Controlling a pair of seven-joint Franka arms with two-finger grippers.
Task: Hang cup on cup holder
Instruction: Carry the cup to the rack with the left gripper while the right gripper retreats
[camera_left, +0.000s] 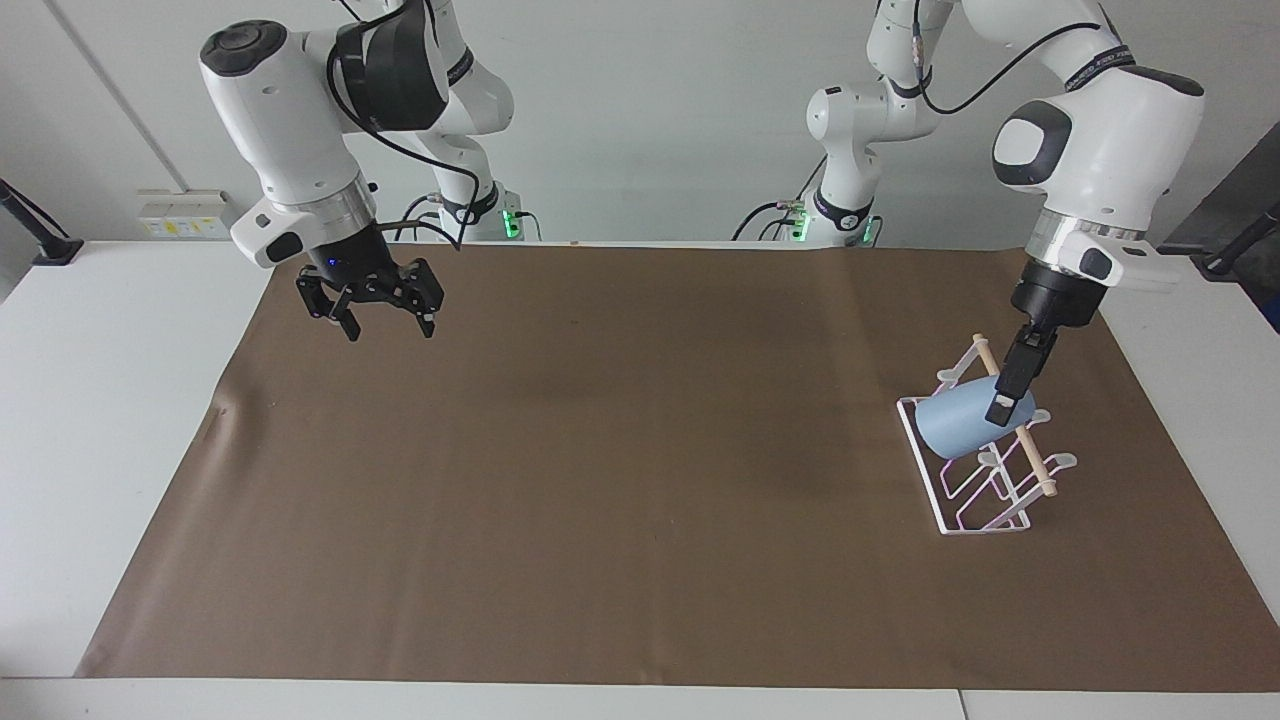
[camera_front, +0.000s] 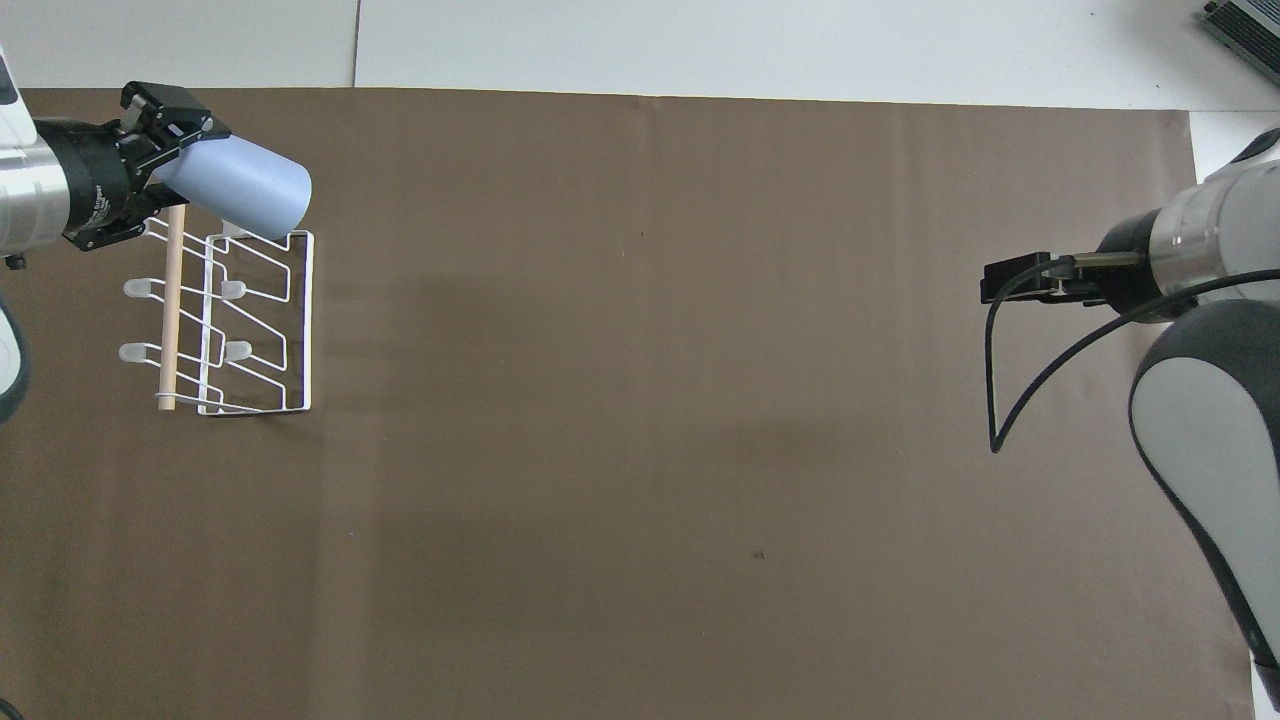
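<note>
brown mat (camera_left: 640, 500), white table (camera_left: 110, 420), wall sockets (camera_left: 188, 213)

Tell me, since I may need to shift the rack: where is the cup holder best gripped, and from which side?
Probably the wooden rod on top of the cup holder, taken from above at its end nearer the robots. That stretch runs bare and raised above the wire prongs, while the rod's other end is crowded by the blue cup in the left claw.

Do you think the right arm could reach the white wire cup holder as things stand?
Probably not readily: the white wire cup holder sits at the left arm's end, where the left hand holds the light-blue cup over it; the right hand is drawing away, open.
</note>
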